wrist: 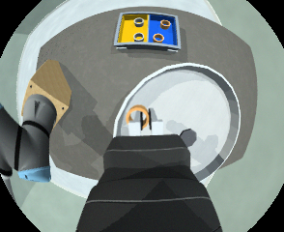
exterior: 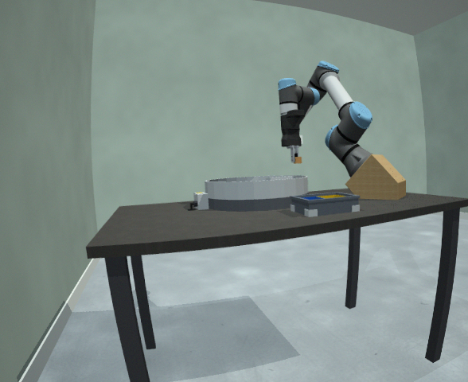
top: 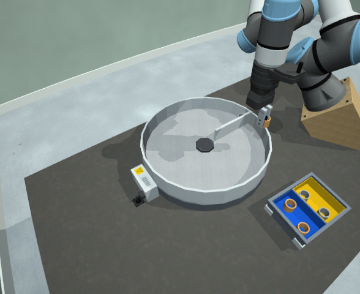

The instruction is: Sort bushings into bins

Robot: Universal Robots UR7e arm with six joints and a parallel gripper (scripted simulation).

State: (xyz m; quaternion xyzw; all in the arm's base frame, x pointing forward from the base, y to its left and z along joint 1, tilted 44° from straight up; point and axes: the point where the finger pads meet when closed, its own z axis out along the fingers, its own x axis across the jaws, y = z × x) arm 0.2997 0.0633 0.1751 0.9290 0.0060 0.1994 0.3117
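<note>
My gripper [top: 265, 117] is shut on a bronze bushing [top: 267, 121] and holds it in the air above the right rim of the grey turntable [top: 205, 148]. The bushing also shows in the exterior view [exterior: 298, 159] and in the wrist view [wrist: 137, 115]. The blue bin [top: 297, 214] holds two bronze bushings [top: 289, 204] [top: 303, 227]. The yellow bin [top: 318, 198] beside it holds two steel bushings [top: 304, 194] [top: 324, 213]. The turntable disc shows one steel bushing near the back right wall; a small part behind the divider bar is hidden.
A grey divider bar [top: 234, 125] runs from the black hub [top: 204, 145] to the turntable wall. A white control box [top: 144, 183] sits at the turntable's front left. The arm's wooden base block [top: 337, 121] stands at the right.
</note>
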